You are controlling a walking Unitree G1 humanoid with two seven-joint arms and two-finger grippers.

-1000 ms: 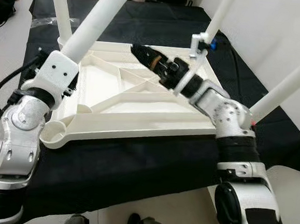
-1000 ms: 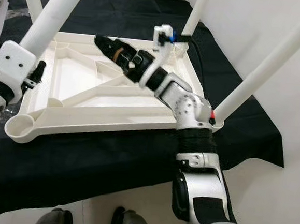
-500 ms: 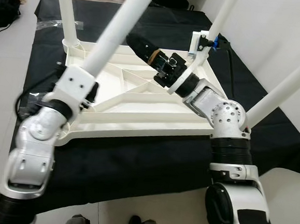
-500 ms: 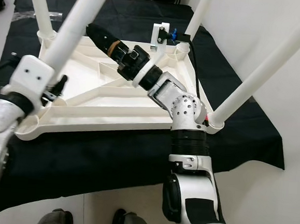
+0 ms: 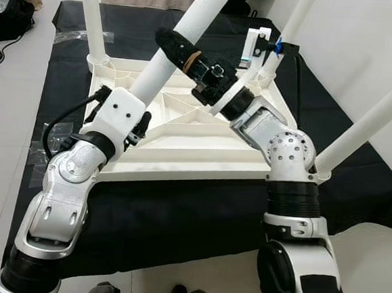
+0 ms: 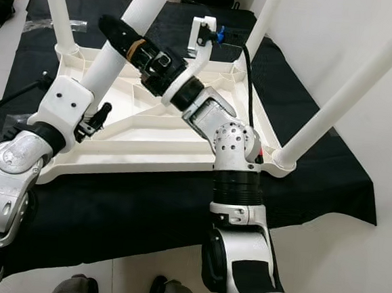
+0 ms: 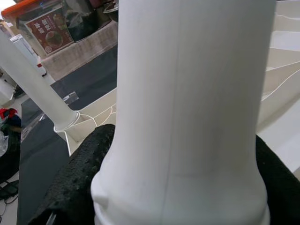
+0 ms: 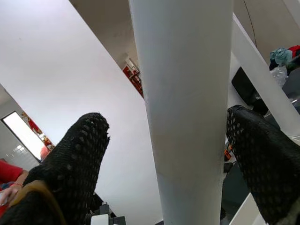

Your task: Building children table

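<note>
The white tabletop [image 5: 182, 152] lies upside down on a black cloth. My left gripper [image 5: 121, 110] is shut on the lower part of a loose white leg [image 5: 150, 82], which slants up over the tabletop's front-left area. In the left wrist view the leg [image 7: 187, 93] sits snug between both black fingers [image 7: 75, 183]. Higher up the same leg, my right gripper [image 5: 177, 46] is open, straddling it. In the right wrist view the leg [image 8: 187, 93] has a gap to one finger [image 8: 70, 159] and lies against the other. The leg's bottom end is hidden by my left wrist.
Three more legs stand in corner sockets: back left [image 5: 91, 16], back right [image 5: 294, 18] and front right [image 5: 367, 126]. The black cloth [image 5: 177, 213] covers the low platform. A white wall is close on the right, tiled floor on the left, and a cable [image 5: 55, 125] runs beside my left arm.
The camera view has shifted. My right gripper stayed above the tabletop and now straddles the held leg. My left gripper carried the leg inward over the tabletop.
</note>
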